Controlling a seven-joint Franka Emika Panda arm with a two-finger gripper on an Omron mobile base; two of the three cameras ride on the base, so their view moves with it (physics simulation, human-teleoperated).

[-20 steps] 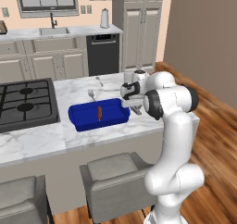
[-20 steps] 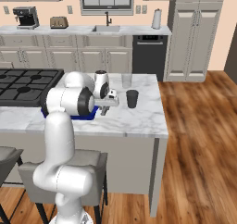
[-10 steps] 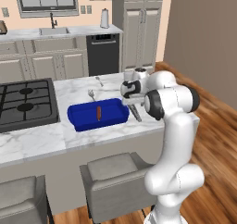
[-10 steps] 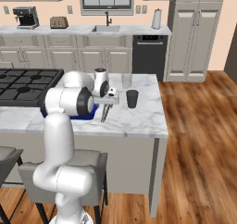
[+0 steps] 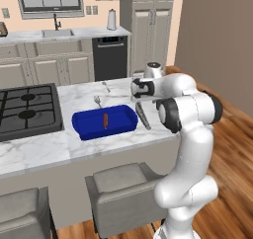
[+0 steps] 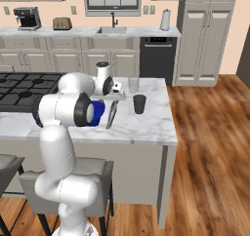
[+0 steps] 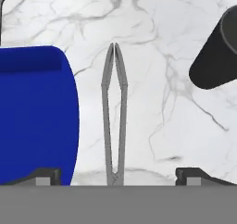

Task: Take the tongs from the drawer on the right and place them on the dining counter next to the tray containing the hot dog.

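Hand view has the tongs (image 7: 114, 121) lying flat on the dining counter (image 7: 157, 47) just right of the tray (image 7: 34, 116), long axis straight ahead, centred between the spread-apart, empty tips of the gripper (image 7: 118, 176).

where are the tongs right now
The tongs lie flat on the dining counter, just off the blue tray and not touching it, with a dark cup on their other side.
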